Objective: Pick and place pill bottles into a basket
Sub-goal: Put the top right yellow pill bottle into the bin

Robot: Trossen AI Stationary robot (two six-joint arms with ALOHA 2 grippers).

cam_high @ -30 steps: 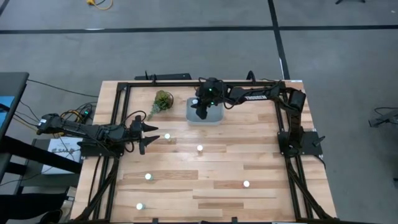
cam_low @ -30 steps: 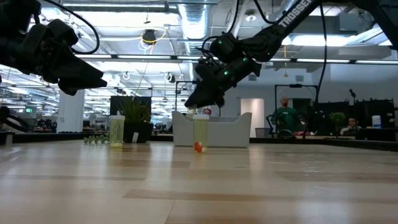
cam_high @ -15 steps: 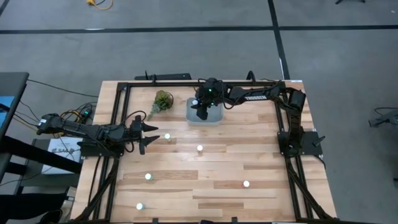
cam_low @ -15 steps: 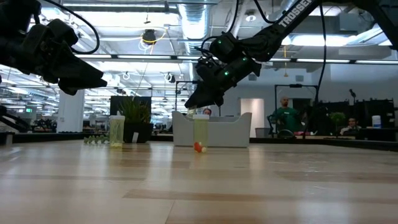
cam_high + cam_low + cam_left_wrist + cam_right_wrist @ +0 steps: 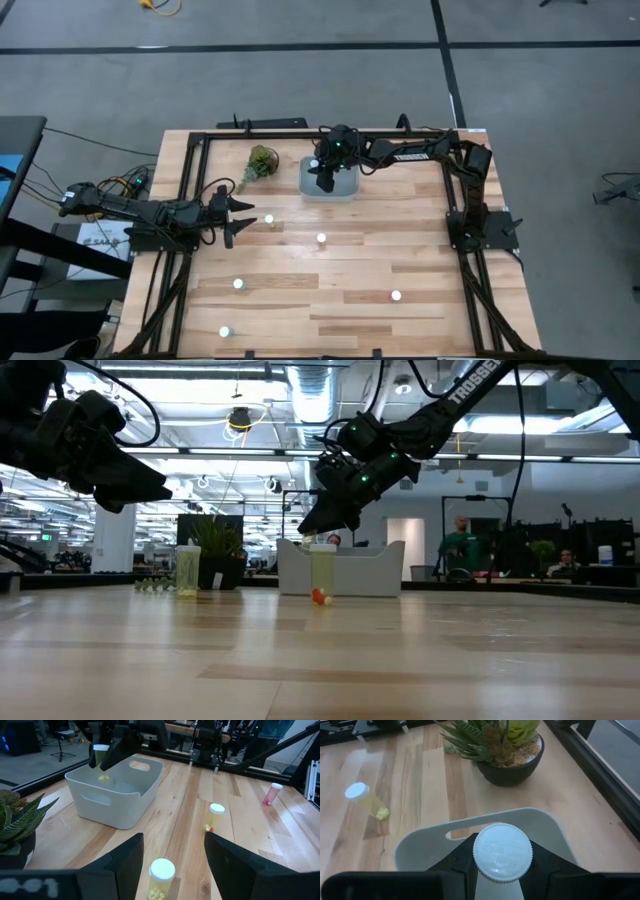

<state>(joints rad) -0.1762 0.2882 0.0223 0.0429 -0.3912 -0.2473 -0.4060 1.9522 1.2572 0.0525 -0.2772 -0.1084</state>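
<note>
Two dark fingers of the right gripper (image 5: 502,865) clamp a white-capped pill bottle (image 5: 502,851) above the basket (image 5: 329,181) at the table's far side; the left gripper (image 5: 232,217) hovers spread, empty, beside another bottle (image 5: 269,219).

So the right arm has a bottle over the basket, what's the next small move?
Probably open the right tool and let go. It holds a white-capped bottle above the basket, inside the rim in the left wrist view, so it should drop in. The left tool hangs open beside another bottle.
</note>
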